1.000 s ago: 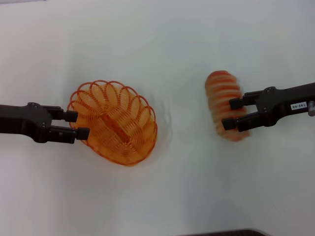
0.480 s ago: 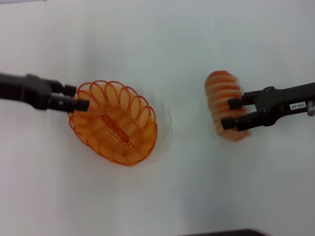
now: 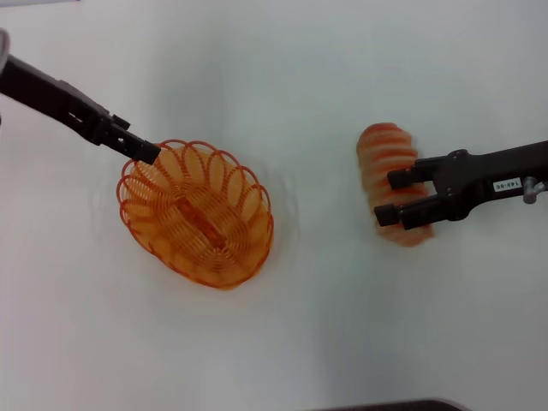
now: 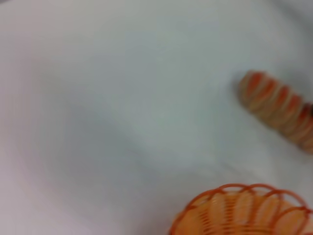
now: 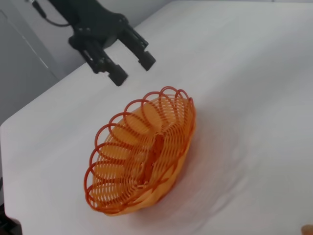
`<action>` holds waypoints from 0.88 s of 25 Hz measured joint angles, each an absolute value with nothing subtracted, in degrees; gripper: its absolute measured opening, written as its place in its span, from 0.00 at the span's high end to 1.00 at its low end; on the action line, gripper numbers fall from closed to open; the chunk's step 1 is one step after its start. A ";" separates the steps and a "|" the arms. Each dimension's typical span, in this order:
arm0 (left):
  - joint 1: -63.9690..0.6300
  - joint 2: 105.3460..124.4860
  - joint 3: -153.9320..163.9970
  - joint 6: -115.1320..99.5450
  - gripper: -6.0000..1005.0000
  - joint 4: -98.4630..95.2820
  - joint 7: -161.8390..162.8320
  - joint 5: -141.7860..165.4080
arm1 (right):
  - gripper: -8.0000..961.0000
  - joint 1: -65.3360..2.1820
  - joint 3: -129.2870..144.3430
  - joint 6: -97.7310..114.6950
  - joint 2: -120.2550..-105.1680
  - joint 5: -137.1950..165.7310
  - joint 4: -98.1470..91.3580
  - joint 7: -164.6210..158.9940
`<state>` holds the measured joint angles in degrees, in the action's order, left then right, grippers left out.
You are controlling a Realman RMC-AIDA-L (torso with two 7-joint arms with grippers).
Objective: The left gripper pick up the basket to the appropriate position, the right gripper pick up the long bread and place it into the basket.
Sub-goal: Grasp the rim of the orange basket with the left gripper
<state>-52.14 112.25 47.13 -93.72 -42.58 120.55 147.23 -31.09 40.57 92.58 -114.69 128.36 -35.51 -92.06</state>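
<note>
The orange wire basket sits on the white table, left of centre, and is empty. My left gripper reaches in from the far left, its tips at the basket's far-left rim. The right wrist view shows this gripper open, just beyond the basket rim and holding nothing. The long bread lies on the table at the right. My right gripper is open over the bread's middle, with one finger on each side of a section of the loaf. The bread and the basket rim also show in the left wrist view.
The white table bears nothing else. A dark edge shows at the near side. In the right wrist view the table's edge lies behind the left arm.
My left gripper has swung from the basket's left side to its far-left rim and turned. My right gripper has edged a little left over the bread. Basket and bread have not moved.
</note>
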 joint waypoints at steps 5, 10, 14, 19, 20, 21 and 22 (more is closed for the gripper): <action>-54.18 113.36 49.89 -90.28 0.27 -42.72 127.07 152.94 | 0.07 -31.08 40.59 91.95 -115.01 128.45 -35.16 -91.10; -54.39 114.93 50.94 -88.50 0.28 -42.56 130.44 155.87 | 0.07 -31.11 40.59 91.49 -115.04 128.50 -34.72 -90.87; -54.26 116.48 51.04 -87.56 0.29 -42.48 131.04 157.91 | 0.07 -31.17 40.60 91.29 -115.00 128.50 -34.71 -90.53; -54.20 117.65 51.10 -85.83 0.30 -42.22 130.99 158.94 | 0.07 -31.42 40.61 91.18 -115.08 128.30 -34.54 -89.92; -54.20 117.80 51.12 -85.68 0.30 -42.20 130.99 158.97 | 0.07 -31.53 40.61 91.18 -115.08 128.29 -34.33 -89.87; -54.20 117.86 51.27 -85.46 0.30 -42.18 131.08 159.01 | 0.07 -31.53 40.61 91.18 -115.08 128.29 -34.33 -89.87; -54.17 117.90 51.43 -85.27 0.30 -42.15 131.17 159.02 | 0.07 -31.55 40.61 91.18 -115.08 128.28 -34.26 -89.85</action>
<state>-54.17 117.90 51.43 -85.27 -42.15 131.17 159.02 -31.55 40.61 91.18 -115.08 128.28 -34.26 -89.85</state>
